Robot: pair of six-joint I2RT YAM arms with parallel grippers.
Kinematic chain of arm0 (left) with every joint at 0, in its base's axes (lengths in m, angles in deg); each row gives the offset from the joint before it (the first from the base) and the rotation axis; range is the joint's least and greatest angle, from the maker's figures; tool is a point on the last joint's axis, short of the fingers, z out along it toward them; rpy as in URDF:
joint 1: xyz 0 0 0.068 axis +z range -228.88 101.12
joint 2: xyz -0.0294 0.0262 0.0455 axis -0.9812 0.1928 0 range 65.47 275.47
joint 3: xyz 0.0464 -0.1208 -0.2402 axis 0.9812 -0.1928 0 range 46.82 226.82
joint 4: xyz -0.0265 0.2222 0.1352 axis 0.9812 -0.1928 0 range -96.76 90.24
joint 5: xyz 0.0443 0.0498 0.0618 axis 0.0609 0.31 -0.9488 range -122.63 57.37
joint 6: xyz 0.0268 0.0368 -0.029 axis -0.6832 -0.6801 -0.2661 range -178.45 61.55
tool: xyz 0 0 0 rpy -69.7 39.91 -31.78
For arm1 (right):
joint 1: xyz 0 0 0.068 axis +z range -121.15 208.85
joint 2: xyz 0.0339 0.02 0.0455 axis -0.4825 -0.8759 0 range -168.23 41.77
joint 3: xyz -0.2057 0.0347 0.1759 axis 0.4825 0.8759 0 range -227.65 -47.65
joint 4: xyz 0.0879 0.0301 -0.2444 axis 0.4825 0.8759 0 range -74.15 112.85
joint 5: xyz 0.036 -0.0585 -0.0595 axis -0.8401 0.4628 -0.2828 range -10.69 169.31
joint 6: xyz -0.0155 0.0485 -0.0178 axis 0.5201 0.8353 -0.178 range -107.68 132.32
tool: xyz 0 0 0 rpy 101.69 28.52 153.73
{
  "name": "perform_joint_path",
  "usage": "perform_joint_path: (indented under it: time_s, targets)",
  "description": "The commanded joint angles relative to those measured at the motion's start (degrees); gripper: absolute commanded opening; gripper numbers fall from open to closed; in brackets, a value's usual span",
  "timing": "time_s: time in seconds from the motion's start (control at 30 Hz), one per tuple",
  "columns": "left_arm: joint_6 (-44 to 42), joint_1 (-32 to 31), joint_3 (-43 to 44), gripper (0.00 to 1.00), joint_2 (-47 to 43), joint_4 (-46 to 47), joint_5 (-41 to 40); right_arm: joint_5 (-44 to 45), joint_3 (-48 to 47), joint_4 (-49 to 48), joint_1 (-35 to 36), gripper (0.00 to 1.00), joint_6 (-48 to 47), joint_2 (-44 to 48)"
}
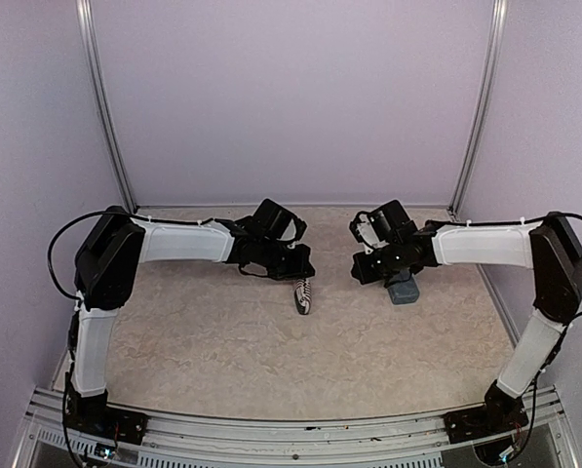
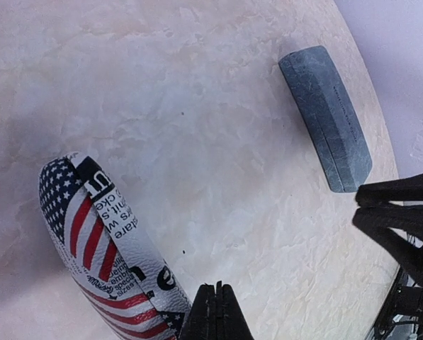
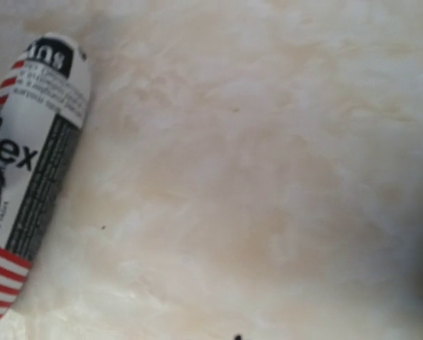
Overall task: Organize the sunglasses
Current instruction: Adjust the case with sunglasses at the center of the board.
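**A:** Where do we put the sunglasses?

**B:** We don't see either pair in any view. There's only the flag-print pouch, lower left of the left wrist view, and the blue-grey case, upper right, which looks closed. Both lie on the table, apart from each other. The pairs may be inside them, but we can't tell.

**A:** Grippers?

**B:** The left gripper has its fingers pressed together with nothing between them. Its tip is at bottom centre, just beside the pouch's end. The right gripper sits right of centre in the top view, just above the case. Its own camera doesn't show its fingers, so we can't tell how wide it stands, but it holds nothing.

**A:** Risks?

**B:** As we judge it, the closed left tip is close enough to nudge or drag the pouch if that arm sweeps low. The right arm could knock the case toward the right table edge. The two wrists are also near each other mid-frame, so crossing paths could make them clash.
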Motion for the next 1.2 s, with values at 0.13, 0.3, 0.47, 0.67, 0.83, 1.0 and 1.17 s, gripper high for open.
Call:
perform_joint_path:
  time_s: [0.13,0.3,0.47,0.67,0.83,1.0,1.17]
  targets:
    - [0.78,-0.71,1.54,0.00,1.83,3.50,3.65,2.72,3.78,-1.97,-1.68,0.15,-1.93,8.07]
    - [1.29,-0.80,-0.02,0.00,0.32,6.62,5.38,2.35,7.08,-5.42,-2.06,0.17,-2.30,12.85]
    - [1.55,-0.71,0.14,0.00,0.46,5.64,4.82,4.01,9.21,-7.53,-2.31,0.17,-2.61,16.94]
    - [2.20,-0.71,2.03,0.00,2.66,2.70,4.02,9.18,11.20,-9.05,-2.35,0.20,-2.82,21.77]
    - [1.85,-0.71,3.68,0.00,4.17,-0.10,2.62,12.82,13.73,-11.26,-2.35,0.31,-3.31,26.77]
    - [0.53,-0.71,5.53,0.00,5.05,-4.20,-0.36,15.93,16.41,-13.65,-2.41,0.37,-3.85,30.58]
    - [-0.96,-0.23,5.51,0.00,4.30,-8.08,-4.06,18.23,17.10,-13.84,-2.44,0.40,-4.33,31.51]
